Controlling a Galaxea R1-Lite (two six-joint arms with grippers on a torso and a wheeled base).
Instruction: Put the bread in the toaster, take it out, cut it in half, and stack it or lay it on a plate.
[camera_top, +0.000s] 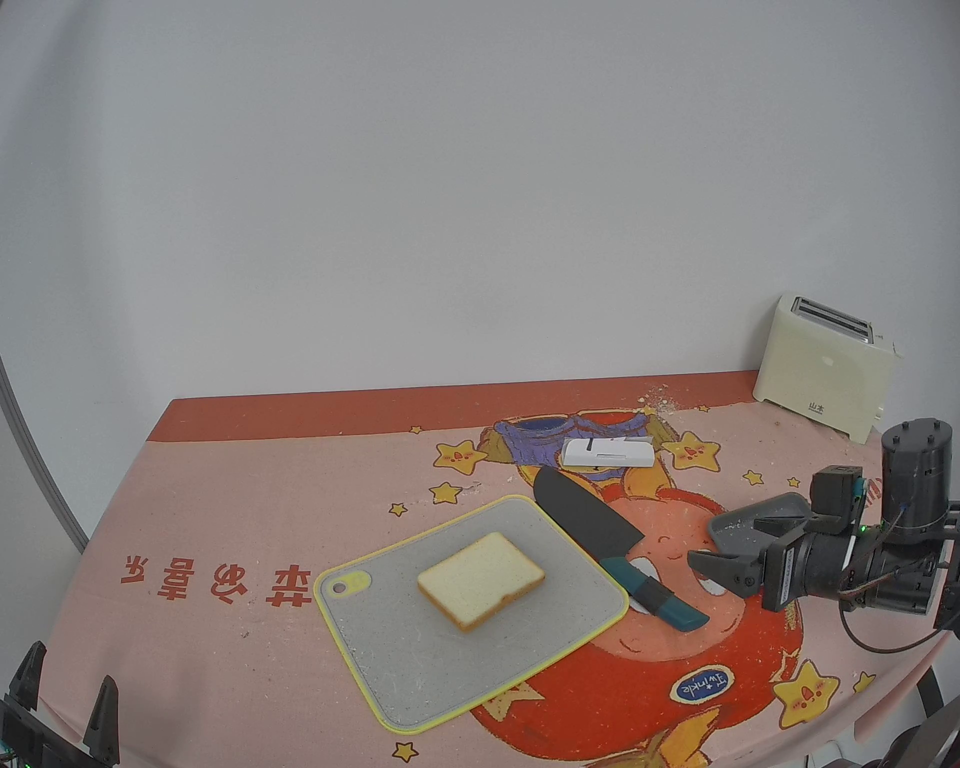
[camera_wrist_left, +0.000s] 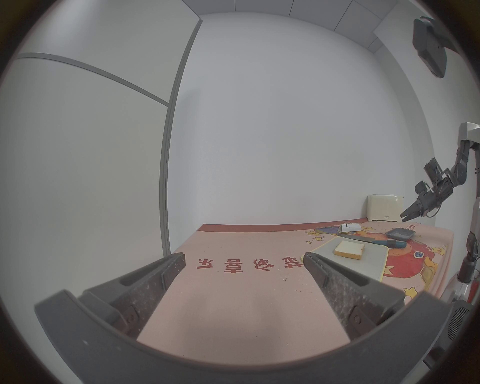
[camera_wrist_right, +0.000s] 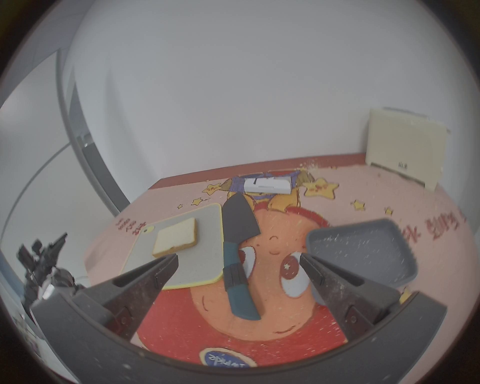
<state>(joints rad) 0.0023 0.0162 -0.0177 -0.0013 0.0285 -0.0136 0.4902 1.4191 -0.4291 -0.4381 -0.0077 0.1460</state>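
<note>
A slice of bread (camera_top: 480, 580) (camera_wrist_right: 175, 236) (camera_wrist_left: 349, 248) lies flat on a grey cutting board (camera_top: 400, 650) (camera_wrist_right: 205, 260) with a yellow rim. To its right a knife (camera_top: 610, 545) (camera_wrist_right: 237, 240) with a dark blade and teal handle rests partly on the board's edge. The cream toaster (camera_top: 825, 365) (camera_wrist_right: 405, 145) stands at the far right corner. A grey plate (camera_top: 765, 522) (camera_wrist_right: 365, 247) lies near my right gripper (camera_top: 708, 545) (camera_wrist_right: 237, 260), which hovers open above the table just right of the knife handle. My left gripper (camera_top: 70, 668) (camera_wrist_left: 245, 260) is open and holds nothing, at the table's near left corner.
A small white block (camera_top: 608, 453) (camera_wrist_right: 267, 185) lies behind the knife tip. The table carries a pink and red cartoon cloth (camera_top: 250, 520). A wall rises close behind the table. Bare cloth stretches left of the board.
</note>
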